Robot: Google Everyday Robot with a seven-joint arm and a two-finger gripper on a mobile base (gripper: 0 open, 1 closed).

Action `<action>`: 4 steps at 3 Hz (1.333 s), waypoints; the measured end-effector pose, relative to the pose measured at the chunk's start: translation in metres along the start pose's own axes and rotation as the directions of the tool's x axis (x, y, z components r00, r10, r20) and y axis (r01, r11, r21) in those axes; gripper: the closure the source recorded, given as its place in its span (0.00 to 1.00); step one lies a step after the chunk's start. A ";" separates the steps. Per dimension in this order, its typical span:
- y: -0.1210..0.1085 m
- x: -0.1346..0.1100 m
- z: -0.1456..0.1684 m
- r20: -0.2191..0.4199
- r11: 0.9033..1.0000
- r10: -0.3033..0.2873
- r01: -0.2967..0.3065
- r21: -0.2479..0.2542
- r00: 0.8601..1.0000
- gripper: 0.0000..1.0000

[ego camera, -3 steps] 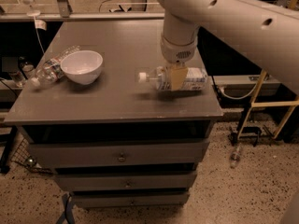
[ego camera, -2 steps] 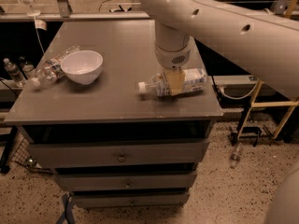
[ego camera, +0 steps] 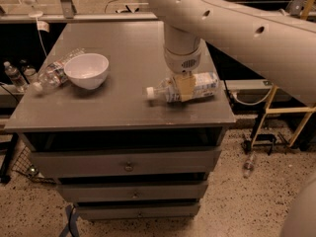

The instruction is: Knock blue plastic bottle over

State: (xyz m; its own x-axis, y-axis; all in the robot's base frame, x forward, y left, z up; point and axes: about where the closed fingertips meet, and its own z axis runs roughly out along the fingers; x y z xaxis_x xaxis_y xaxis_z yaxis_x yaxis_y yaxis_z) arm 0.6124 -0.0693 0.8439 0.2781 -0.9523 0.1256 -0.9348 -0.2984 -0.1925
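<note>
Clear blue plastic bottle (ego camera: pixel 205 84) lies flat on the matte grey surface (ego camera: pixel 123 58), long axis left-right, white cap pointing left. The hand (ego camera: pixel 183 87) sits over its middle, can't tell its grip.

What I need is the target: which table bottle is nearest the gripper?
The large wide-labelled bottle, lying right at the gripper; the slim bottle lies far off, beside the bowl.

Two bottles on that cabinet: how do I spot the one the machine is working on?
On the gray drawer cabinet, look at the right front of the top, under the arm's end effector. The blue plastic bottle lies there on its side, white cap pointing left, with a wide white-and-blue label; the slimmer bottle lies far left beside the white bowl.
</note>
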 end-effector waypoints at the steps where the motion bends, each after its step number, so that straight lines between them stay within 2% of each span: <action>1: 0.000 0.000 0.000 0.000 1.000 0.000 0.000 0.002 1.000 0.27; 2: 0.000 0.000 0.000 0.000 1.000 0.000 0.000 0.004 1.000 0.04; 3: -0.001 0.008 -0.018 -0.001 1.000 0.019 -0.019 0.015 1.000 0.00; 4: 0.000 0.018 -0.039 0.003 0.998 0.042 -0.043 0.038 0.999 0.00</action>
State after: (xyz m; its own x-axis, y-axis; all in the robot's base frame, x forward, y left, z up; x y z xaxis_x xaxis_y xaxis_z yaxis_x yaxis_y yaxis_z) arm 0.6085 -0.0845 0.8841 0.2388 -0.9643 0.1146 -0.9367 -0.2599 -0.2347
